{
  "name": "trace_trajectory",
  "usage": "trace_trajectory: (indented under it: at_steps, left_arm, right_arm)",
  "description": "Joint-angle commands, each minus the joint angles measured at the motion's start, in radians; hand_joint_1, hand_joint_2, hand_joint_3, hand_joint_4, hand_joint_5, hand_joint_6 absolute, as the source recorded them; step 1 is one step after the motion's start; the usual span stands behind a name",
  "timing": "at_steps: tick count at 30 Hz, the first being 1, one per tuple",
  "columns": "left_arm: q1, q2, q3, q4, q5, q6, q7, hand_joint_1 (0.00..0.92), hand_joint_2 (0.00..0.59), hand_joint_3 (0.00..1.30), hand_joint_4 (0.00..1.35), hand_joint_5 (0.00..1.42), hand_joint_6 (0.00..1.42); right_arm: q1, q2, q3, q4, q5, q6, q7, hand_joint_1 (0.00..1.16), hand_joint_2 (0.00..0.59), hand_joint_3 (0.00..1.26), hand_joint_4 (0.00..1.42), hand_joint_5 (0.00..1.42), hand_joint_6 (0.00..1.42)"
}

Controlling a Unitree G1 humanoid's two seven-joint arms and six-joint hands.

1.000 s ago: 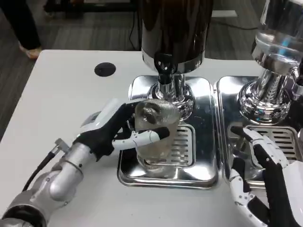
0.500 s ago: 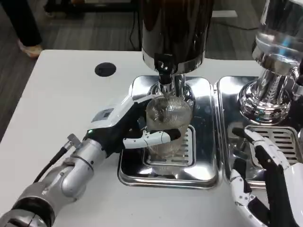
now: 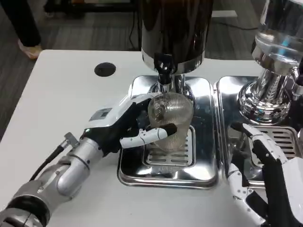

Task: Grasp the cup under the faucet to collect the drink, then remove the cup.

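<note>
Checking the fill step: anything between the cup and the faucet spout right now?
Nothing visible. The left hand is letting go of the cup, which stands upright on the drip tray, its mouth just below the black faucet. The gap between them looks open. The right hand rests over the neighbouring tray, apart.

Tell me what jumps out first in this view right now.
The left hand is opening around a clear ribbed cup standing upright on the drip tray under the dark dispenser's faucet. The right hand rests open at the lower right, by a second, chrome dispenser.
</note>
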Motion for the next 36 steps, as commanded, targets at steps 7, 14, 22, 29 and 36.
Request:
trace_trajectory:
  at_steps: [7, 14, 22, 29, 36]
  left_arm:
    - [0.011, 0.041, 0.019, -0.033, -0.029, -0.07, -0.041, 0.012, 0.109, 0.18, 0.1, 0.25, 0.25]
    - [0.061, 0.103, 0.07, -0.088, -0.094, -0.167, -0.093, 0.007, 0.102, 0.17, 0.08, 0.22, 0.25]
    - [0.116, 0.168, 0.15, -0.158, -0.201, -0.213, -0.211, 0.006, 0.096, 0.17, 0.08, 0.22, 0.25]
    - [0.133, 0.219, 0.237, -0.229, -0.387, -0.252, -0.421, 0.0, 0.111, 0.24, 0.22, 0.27, 0.37]
    - [0.117, 0.214, 0.305, -0.32, -0.571, -0.219, -0.629, 0.0, 0.125, 0.26, 0.26, 0.33, 0.41]
  right_arm:
    - [-0.017, -0.005, 0.007, 0.023, 0.005, -0.014, -0.001, 0.47, 0.553, 0.26, 0.21, 0.18, 0.35]
    - [-0.018, -0.004, 0.007, 0.031, 0.013, -0.017, -0.005, 0.47, 0.553, 0.26, 0.21, 0.18, 0.36]
    - [-0.039, -0.006, 0.007, 0.049, 0.027, -0.023, -0.005, 0.47, 0.553, 0.26, 0.21, 0.18, 0.36]
    - [-0.046, 0.0, 0.006, 0.061, 0.03, -0.028, -0.014, 0.47, 0.553, 0.26, 0.21, 0.18, 0.36]
    - [-0.052, 0.003, 0.007, 0.072, 0.036, -0.029, -0.011, 0.47, 0.553, 0.26, 0.21, 0.18, 0.35]
